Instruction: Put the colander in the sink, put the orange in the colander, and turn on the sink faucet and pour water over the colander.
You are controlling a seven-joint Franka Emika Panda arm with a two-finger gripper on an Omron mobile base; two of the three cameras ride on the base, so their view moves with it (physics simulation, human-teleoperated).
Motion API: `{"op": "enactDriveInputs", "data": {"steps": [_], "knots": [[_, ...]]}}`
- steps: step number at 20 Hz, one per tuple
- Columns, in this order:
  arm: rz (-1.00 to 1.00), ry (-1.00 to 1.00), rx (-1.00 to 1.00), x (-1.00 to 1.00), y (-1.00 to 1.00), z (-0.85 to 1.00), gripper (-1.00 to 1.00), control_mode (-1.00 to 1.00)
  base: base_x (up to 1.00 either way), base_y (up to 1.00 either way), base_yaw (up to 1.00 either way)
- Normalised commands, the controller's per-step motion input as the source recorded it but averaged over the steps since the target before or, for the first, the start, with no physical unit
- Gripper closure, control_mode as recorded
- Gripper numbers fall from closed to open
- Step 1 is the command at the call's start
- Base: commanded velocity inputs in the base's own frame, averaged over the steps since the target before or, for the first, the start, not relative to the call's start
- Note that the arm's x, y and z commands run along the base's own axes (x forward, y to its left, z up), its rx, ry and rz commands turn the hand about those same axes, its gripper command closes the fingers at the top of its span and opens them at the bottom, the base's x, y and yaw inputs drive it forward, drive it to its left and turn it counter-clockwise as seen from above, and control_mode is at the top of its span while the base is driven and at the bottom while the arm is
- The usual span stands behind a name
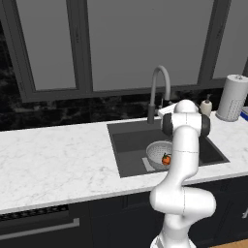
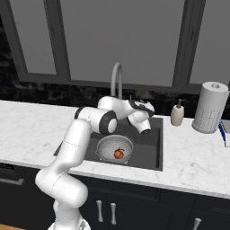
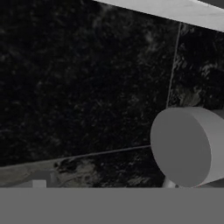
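Note:
The silver colander (image 1: 156, 154) (image 2: 112, 148) stands on the floor of the dark sink (image 1: 128, 141) (image 2: 148, 148). The orange (image 1: 166, 159) (image 2: 118, 153) lies inside it. The grey gooseneck sink faucet (image 1: 160, 80) (image 2: 116, 81) rises behind the basin. My gripper (image 2: 133, 101) (image 1: 164, 110) hovers over the back of the sink close to the faucet's base, pointing at the black backsplash. It is open and holds nothing. In the hand view a grey round part of the faucet (image 3: 188, 146) sits at the lower right, beside the gripper's line. No water is in view.
A white soap-pump bottle (image 1: 207, 105) (image 2: 177, 114) and a paper-towel roll (image 1: 232, 97) (image 2: 209, 108) stand on the marble counter (image 1: 58, 155) to the right of the sink. Window frames and the dark backsplash (image 3: 78, 87) close off the back.

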Motion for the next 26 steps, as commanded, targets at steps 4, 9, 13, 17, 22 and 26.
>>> {"op": "enactDriveInputs", "data": {"steps": [4,9,13,17,22,26], "knots": [[0.01,0.0,-0.09,0.1,0.0,0.08,-1.0,-1.0,0.0,0.0,0.0],[0.01,0.0,-0.09,0.08,0.0,0.02,-1.0,-1.0,0.0,0.0,0.0],[0.0,0.04,-0.05,0.0,0.0,0.0,-1.0,-1.0,0.0,0.0,0.0],[0.0,0.14,0.0,0.02,0.04,0.0,-1.0,-1.0,0.0,0.0,0.0],[-0.01,0.12,0.04,0.11,0.08,0.07,1.0,-1.0,0.0,0.0,0.0],[-0.06,0.0,0.07,0.21,0.0,0.2,1.0,-1.0,0.0,0.0,0.0]]}}
